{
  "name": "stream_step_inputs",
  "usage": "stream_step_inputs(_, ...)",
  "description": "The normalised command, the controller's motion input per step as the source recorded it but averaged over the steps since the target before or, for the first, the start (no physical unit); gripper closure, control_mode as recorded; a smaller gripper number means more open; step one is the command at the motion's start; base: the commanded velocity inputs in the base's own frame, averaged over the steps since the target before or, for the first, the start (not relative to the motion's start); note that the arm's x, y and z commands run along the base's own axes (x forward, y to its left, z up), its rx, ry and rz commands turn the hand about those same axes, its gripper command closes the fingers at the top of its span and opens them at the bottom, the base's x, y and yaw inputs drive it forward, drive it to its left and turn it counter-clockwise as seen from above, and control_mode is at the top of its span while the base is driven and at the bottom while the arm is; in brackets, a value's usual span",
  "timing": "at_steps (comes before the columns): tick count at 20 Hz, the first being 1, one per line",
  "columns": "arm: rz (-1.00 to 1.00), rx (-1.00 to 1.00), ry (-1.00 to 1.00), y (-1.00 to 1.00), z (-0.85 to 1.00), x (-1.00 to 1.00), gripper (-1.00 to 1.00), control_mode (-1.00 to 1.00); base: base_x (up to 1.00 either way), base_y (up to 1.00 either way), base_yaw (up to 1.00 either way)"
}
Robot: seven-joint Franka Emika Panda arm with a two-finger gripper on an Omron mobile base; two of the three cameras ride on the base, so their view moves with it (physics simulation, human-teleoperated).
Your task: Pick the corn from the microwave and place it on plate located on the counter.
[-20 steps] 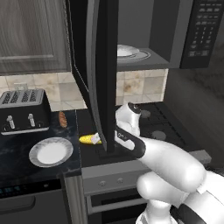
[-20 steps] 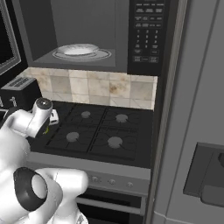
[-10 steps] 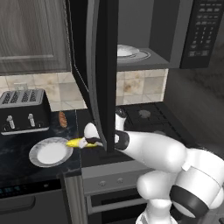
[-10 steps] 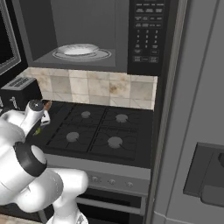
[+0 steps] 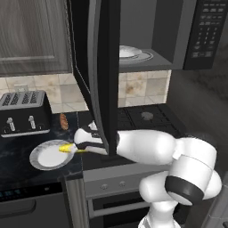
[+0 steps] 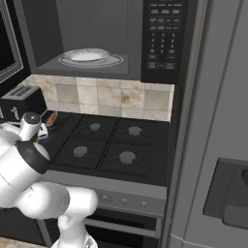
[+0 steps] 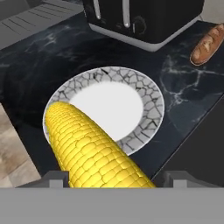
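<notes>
Yellow corn (image 7: 94, 151) already out of the microwave (image 5: 133, 40), clamped between the fingers of the gripper (image 5: 76, 148) and carried over the near-right edge of the plate (image 5: 44, 156). Not yet set down: seen from the hand, hanging above the grey crackled rim, tip reaching toward the white centre. Judged mostly done, with only a lowering onto the plate and a release left. Microwave door open, swung out toward the near side, with a second dish (image 5: 131, 53) inside on the shelf.

Looks like a short plump cob, bright yellow, rows of small even kernels, blunt rounded tip, no husk. Lies roughly level in the grip, pointing left toward the plate.

Plate on the black marbled counter (image 7: 183, 94), near side of the toaster (image 5: 23, 112), with a small brown bread roll (image 7: 209, 44) further back to the right, well apart from the plate.
</notes>
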Motion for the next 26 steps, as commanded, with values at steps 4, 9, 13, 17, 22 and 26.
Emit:
stream_step_inputs(4,0.00,0.00,0.00,0.27,-0.26,0.23,1.00,-1.00,0.00,0.00,0.00)
stream_step_inputs(9,0.00,0.00,0.00,0.32,-0.31,0.10,1.00,-1.00,0.00,0.00,0.00)
stream_step_inputs(13,0.00,0.00,0.00,0.37,-0.25,0.08,1.00,-1.00,0.00,0.00,0.00)
stream_step_inputs(17,0.00,0.00,0.00,0.19,-0.02,0.13,1.00,-1.00,0.00,0.00,0.00)
stream_step_inputs(22,0.00,0.00,0.00,0.13,0.00,0.15,1.00,-1.00,0.00,0.00,0.00)
stream_step_inputs(26,0.00,0.00,0.00,0.22,0.00,0.18,1.00,-1.00,0.00,0.00,0.00)
